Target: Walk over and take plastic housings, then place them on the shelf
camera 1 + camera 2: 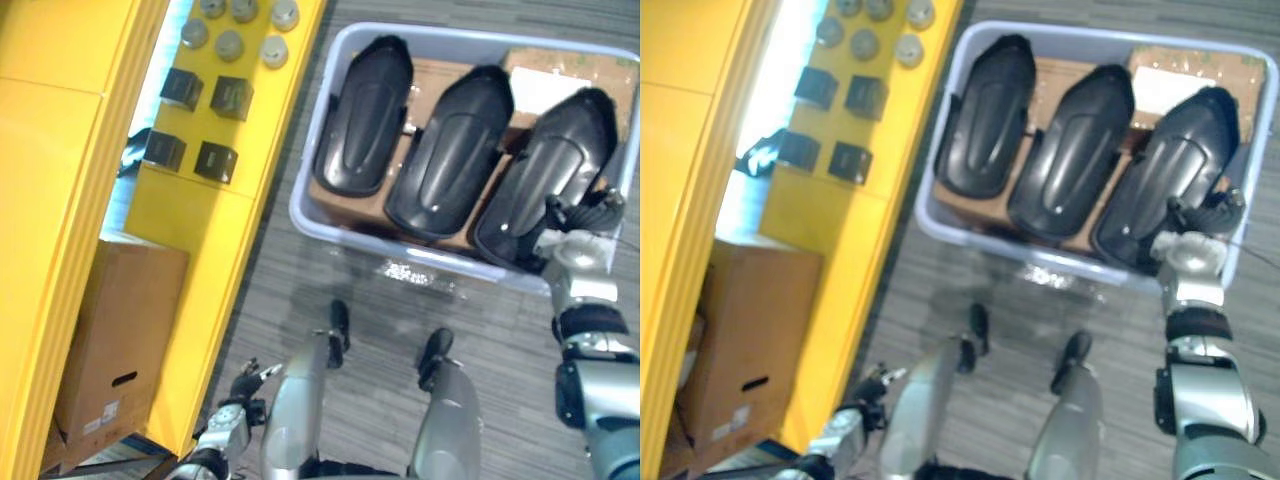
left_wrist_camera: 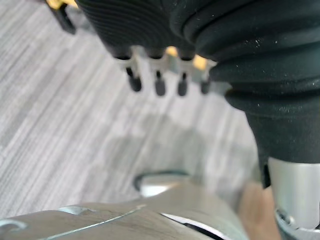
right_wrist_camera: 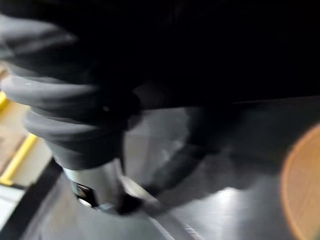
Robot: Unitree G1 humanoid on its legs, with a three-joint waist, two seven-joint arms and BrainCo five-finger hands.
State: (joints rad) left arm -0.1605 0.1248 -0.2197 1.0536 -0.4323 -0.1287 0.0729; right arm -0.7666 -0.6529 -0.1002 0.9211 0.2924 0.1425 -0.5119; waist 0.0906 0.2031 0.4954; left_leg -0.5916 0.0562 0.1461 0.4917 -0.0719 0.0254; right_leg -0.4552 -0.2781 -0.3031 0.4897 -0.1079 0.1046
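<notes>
Three black plastic housings lie side by side in a pale blue bin [image 1: 335, 232] on the floor: the left one [image 1: 365, 115], the middle one [image 1: 450, 150] and the right one [image 1: 545, 175]. My right hand [image 1: 583, 212] rests at the near end of the right housing, by the bin's front right corner. Its fingers are hidden against the dark shell. In the right wrist view, that housing's glossy surface [image 3: 225, 210] is very close. My left hand [image 1: 243, 385] hangs low beside the yellow shelf [image 1: 190, 250], its fingers [image 2: 157, 85] relaxed and holding nothing.
The yellow shelf runs along the left and carries small black boxes [image 1: 230, 97] and grey round caps [image 1: 230, 44]. A cardboard box [image 1: 115, 340] stands under it. Brown cardboard [image 1: 555, 75] lines the bin. Grey striped carpet [image 1: 400, 310] lies between the bin and me.
</notes>
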